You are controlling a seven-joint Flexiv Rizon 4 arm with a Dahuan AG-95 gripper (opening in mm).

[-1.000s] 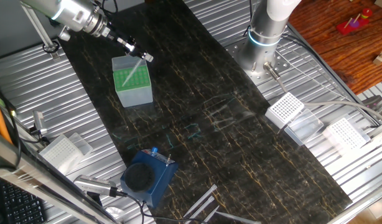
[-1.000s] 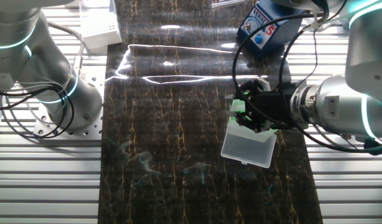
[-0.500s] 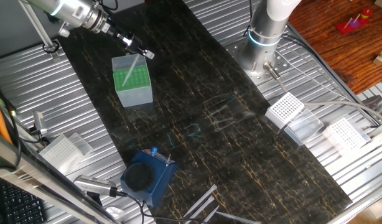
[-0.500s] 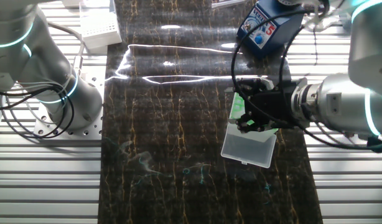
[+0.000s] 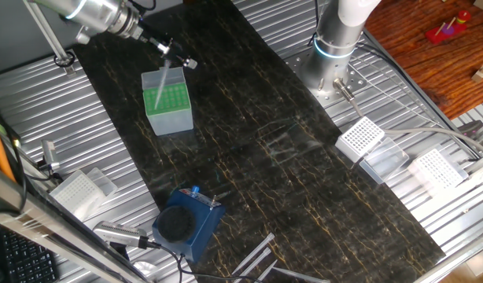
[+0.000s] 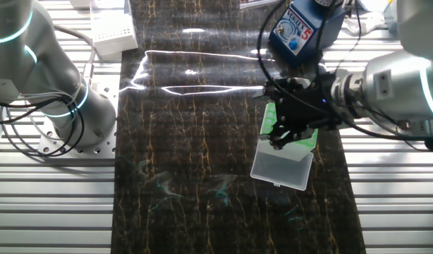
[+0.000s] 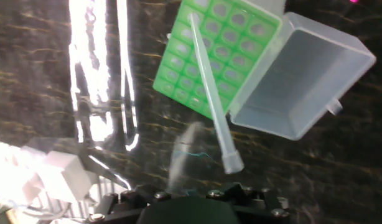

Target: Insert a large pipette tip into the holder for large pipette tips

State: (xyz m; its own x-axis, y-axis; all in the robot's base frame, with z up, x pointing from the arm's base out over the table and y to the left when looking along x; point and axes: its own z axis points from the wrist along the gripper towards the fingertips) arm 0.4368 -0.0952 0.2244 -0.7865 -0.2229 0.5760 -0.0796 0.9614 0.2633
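Note:
The holder for large pipette tips (image 5: 169, 104) is a pale box with a green hole grid (image 7: 209, 53) and its lid (image 7: 300, 81) swung open. The large pipette tip (image 7: 211, 93) leans with its point down on the grid and its wide end up toward the hand. Nothing clasps that wide end in the hand view. My gripper (image 5: 177, 60) hovers just above the box's far edge, a short way off the tip's (image 5: 161, 86) top, and looks open. In the other fixed view the gripper (image 6: 281, 132) hangs over the green top (image 6: 301, 135). The fingers are hidden in the hand view.
A dark blue block with a round black top (image 5: 182, 224) stands at the mat's near end. White perforated racks (image 5: 361, 138) (image 5: 435, 168) lie right, another (image 5: 75, 191) left. A second arm's base (image 5: 333, 59) stands behind. Metal rods (image 5: 253, 259) lie near the front edge.
The gripper has risen and drawn back from the box. The tip still leans at a slant, and its top is now apart from the fingers.

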